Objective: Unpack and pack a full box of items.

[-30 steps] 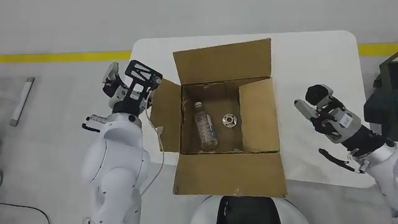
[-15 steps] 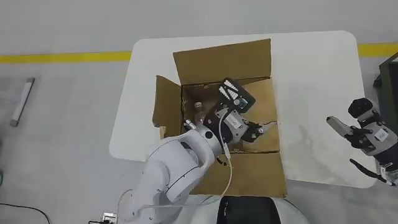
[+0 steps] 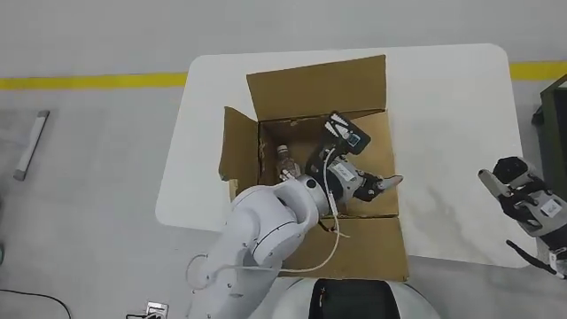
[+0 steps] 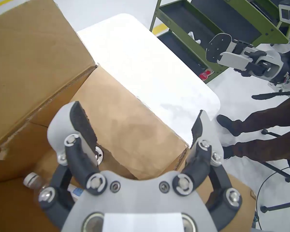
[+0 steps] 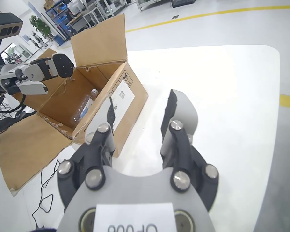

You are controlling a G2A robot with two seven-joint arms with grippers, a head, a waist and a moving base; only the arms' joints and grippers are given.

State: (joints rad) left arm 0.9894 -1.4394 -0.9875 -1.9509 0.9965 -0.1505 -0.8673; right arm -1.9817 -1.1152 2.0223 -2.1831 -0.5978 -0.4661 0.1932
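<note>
Step in hand: I judge this to be unpacking, with my left arm going in for one of the two items on the box floor
Brown cardboard box (image 3: 319,89): stands open on the white rounded desk (image 3: 443,80), flaps spread outward
Clear plastic bottle (image 5: 85,106): lies on its side on the box floor, near the left wall, cap toward the far wall
Small round silvery ring (image 4: 99,155): on the box floor beside the bottle, toward the right wall; partly hidden behind one finger in the left wrist view
Left end effector (image 4: 139,112): fingers spread wide and empty; it sits over the right part of the box opening, angled out toward the right flap and not down at the floor
Right end effector (image 5: 141,100): fingers apart and empty, near the desk's right edge, well apart from the box
How I would do it well: turn the left wrist downward before descending, centre the open fingers over one item only, and for the bottle close across its body, not along it
Clearance: I would keep the fingers off the right wall and flap on the way down, since a snag could drag the box
Risk: the smooth bottle may roll or slip from a shallow pinch, and the flat ring needs the fingertips close to the floor
</note>
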